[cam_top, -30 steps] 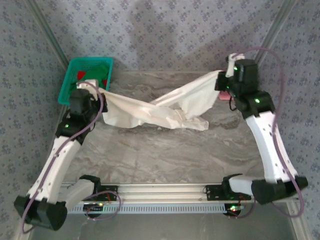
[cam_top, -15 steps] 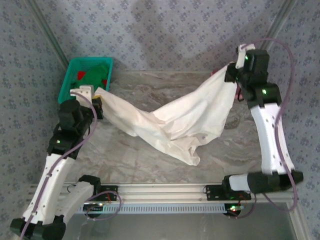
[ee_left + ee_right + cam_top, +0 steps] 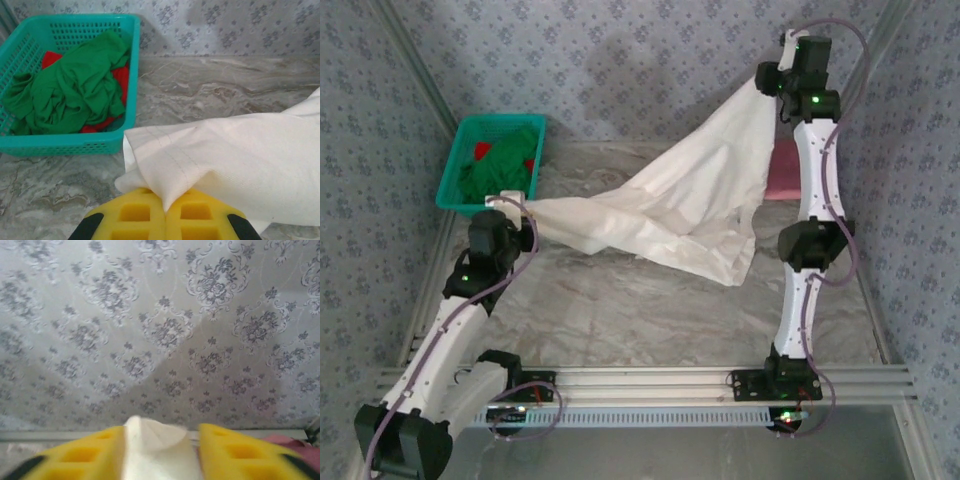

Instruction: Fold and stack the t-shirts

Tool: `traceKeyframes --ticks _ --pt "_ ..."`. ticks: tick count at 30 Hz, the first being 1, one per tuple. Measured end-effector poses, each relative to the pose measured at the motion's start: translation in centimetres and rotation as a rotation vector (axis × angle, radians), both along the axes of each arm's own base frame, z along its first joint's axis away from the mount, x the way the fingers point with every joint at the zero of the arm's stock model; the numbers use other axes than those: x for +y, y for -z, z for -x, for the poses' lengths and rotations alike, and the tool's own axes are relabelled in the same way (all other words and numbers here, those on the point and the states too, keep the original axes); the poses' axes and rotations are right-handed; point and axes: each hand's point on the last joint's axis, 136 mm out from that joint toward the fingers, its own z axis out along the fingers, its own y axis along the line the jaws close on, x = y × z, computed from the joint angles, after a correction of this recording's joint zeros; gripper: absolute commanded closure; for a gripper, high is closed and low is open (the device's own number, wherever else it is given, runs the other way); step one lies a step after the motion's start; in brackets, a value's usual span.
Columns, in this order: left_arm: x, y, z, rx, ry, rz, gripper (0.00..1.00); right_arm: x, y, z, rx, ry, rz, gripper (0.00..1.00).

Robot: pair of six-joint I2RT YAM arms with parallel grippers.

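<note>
I see a cream-white t-shirt (image 3: 690,205), a dusty pink t-shirt (image 3: 784,172), a teal mesh basket (image 3: 131,75) holding green cloth (image 3: 75,85) over red, grey-veined marble table (image 3: 620,310), damask-patterned grey walls (image 3: 165,330), yellow finger pads (image 3: 165,217).

Right claw (image 3: 772,78) drew cream-white t-shirt (image 3: 690,205) toward the back wall, loosening.
</note>
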Motion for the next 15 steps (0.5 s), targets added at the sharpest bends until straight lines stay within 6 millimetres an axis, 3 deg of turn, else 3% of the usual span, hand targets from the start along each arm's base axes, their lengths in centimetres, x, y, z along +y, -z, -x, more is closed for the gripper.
traceKeyframes --ticks 3,6,9,11,12,14,15 --pt "0.0 0.9 -0.6 0.023 -0.009 -0.001 1.0 -0.2 2.2 0.0 0.066 0.012 -0.029 0.0" --pt "-0.1 1.7 -1.1 0.037 -0.012 0.004 1.0 0.9 4.5 2.7 0.179 0.008 -0.057 0.06" --pt "-0.2 2.4 -1.5 0.048 -0.014 0.006 1.0 3.7 8.1 10.1 0.301 -0.011 -0.104 0.15" --pt "-0.1 2.9 -1.8 0.058 -0.02 0.008 1.0 6.6 10.5 16.9 0.348 -0.052 -0.139 0.2" --pt "-0.1 3.1 -1.9 0.065 -0.022 0.009 1.0 7.6 11.2 19.4 0.36 -0.073 -0.148 0.22" --pt "-0.1 3.6 -2.1 0.079 -0.027 0.012 1.0 9.0 13.3 23.8 0.4 -0.098 -0.176 0.31" --pt "-0.1 3.8 -2.1 0.085 -0.03 0.016 1.0 9.0 14.5 24.9 0.426 -0.093 -0.183 0.33"
